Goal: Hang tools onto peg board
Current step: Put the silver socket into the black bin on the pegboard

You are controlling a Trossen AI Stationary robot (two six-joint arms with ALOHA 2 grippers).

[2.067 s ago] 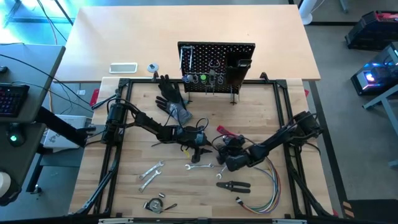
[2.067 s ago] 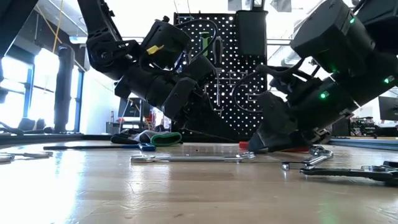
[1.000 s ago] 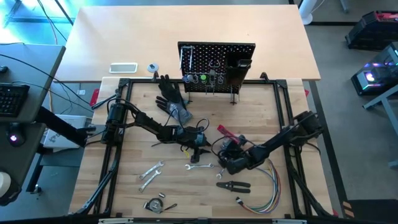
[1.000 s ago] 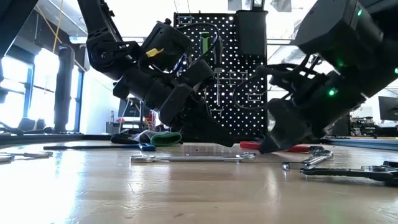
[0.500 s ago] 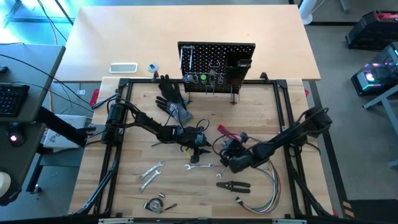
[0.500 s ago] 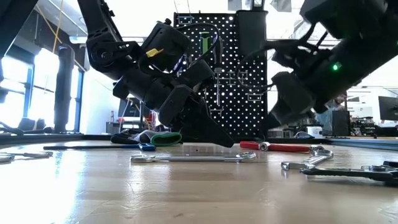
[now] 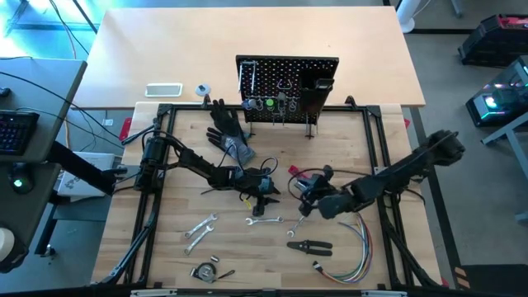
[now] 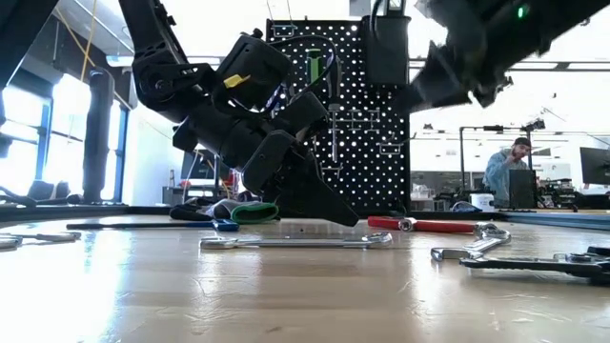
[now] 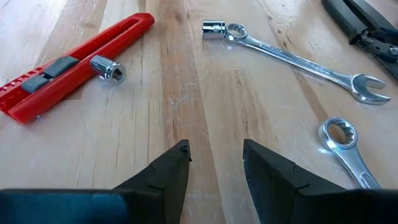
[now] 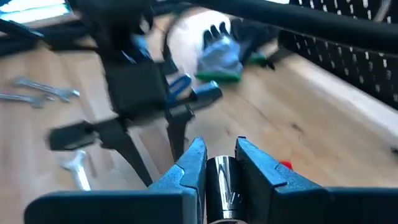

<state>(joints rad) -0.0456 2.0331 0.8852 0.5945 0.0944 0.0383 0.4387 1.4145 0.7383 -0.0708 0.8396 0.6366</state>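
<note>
**Right end effector pinching a socket above the table; left one hovering spread**

High view: The peg board (image 7: 287,87) is standing at upper centre, at the far edge of the table (image 7: 173,256). A glove (image 7: 227,125) is lying to its lower left. The left end effector (image 7: 268,191) is sitting at mid-frame, and the right end effector (image 7: 307,194) is facing it from just to the right. Two wrenches (image 7: 200,229) are lying at lower left, pliers (image 7: 309,246) at lower centre, and wires (image 7: 353,254) are curling to their right.

Low view: The left end effector (image 8: 329,208) is reaching down almost to the table in front of the peg board (image 8: 362,114). The right end effector (image 8: 448,67) is hanging at upper right, well above the wood. A red tool (image 8: 429,226) is lying at centre right and a long wrench (image 8: 295,242) in front of it. A person (image 8: 505,171) is sitting far behind at right.

Left wrist view: The left end effector (image 9: 216,149) is standing spread over bare wood, gripping nothing. Beyond it a red tool (image 9: 74,65) is lying with a loose socket (image 9: 109,68) touching it, and a wrench (image 9: 292,59) is lying apart from them.

Right wrist view: The right end effector (image 10: 221,149) is pinching a silver socket (image 10: 219,180) between its fingers. The left arm (image 10: 134,93) is showing beyond it, blurred.
</note>
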